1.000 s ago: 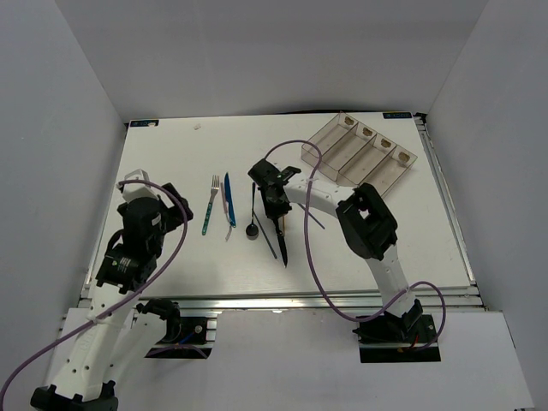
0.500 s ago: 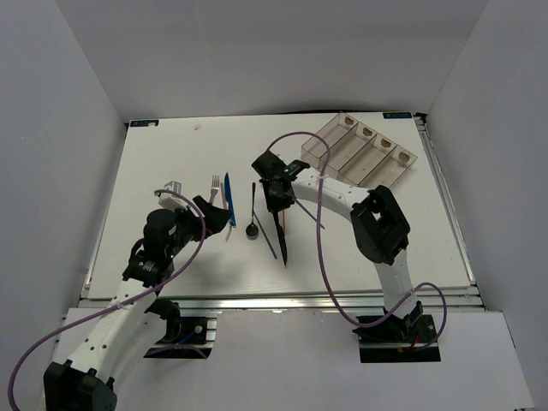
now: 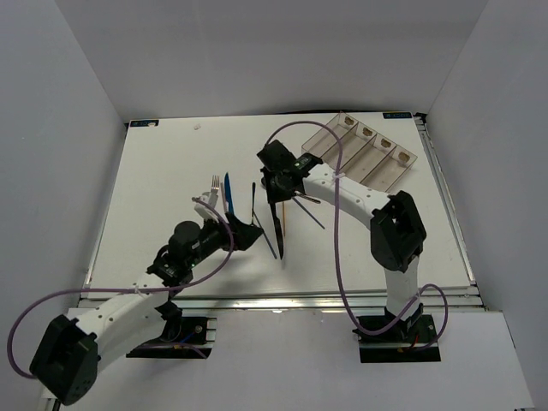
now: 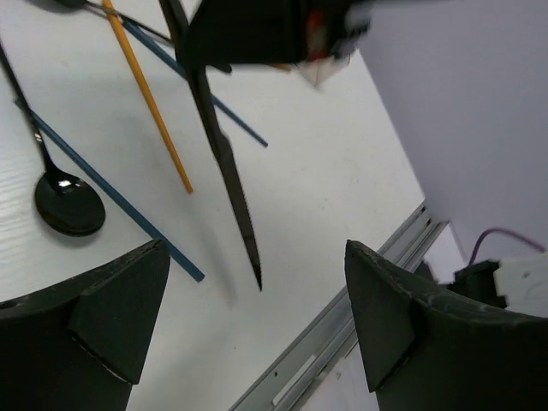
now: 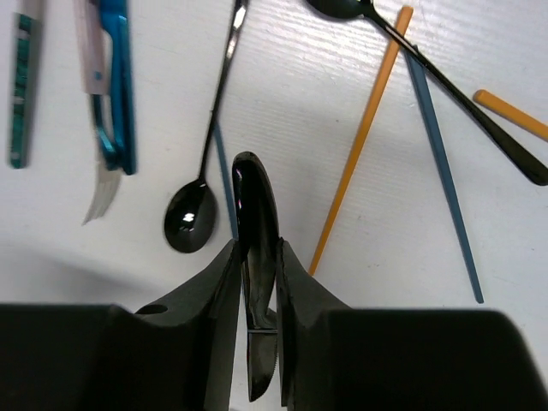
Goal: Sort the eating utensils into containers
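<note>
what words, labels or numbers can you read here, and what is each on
No text can be read.
Small tag at the far left corner of the white table: too small.
Small blue tag at its far right edge: too small.
Tan marks in the four clear smoky plastic bins: no letters visible.

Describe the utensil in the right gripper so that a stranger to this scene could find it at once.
Look at the middle of the white table, where the right gripper reaches. From it a long, all-black knife points toward the near edge. The black spoon and orange chopstick beside it lie flat; only the knife is gripped.
</note>
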`<state>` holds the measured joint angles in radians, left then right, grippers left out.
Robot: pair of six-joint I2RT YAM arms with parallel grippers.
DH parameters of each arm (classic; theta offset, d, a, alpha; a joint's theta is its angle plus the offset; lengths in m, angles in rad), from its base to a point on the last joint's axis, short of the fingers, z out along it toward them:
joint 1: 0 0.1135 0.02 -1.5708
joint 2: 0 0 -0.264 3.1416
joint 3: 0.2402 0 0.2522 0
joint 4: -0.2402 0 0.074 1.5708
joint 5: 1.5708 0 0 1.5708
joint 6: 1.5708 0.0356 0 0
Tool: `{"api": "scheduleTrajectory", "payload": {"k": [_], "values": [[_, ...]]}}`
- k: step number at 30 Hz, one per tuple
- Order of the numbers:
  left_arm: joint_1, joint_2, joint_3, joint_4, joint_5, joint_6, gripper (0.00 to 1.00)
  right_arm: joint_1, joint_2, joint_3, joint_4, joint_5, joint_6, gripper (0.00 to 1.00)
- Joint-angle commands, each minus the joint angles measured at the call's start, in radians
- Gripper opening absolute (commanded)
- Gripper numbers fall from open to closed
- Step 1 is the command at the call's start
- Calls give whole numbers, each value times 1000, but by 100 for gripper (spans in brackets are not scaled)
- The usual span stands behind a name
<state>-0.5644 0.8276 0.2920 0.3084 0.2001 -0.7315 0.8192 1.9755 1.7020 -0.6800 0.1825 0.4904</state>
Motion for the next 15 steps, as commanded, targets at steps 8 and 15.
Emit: {"api": "scheduleTrajectory", "payload": {"k": [8, 15], "values": [[-180, 211, 96, 130, -238, 133, 89, -3, -214, -16, 14, -35, -7, 0], [-184, 292, 118, 247, -167, 138, 87, -3, -286, -102, 88, -133, -23, 0]]}}
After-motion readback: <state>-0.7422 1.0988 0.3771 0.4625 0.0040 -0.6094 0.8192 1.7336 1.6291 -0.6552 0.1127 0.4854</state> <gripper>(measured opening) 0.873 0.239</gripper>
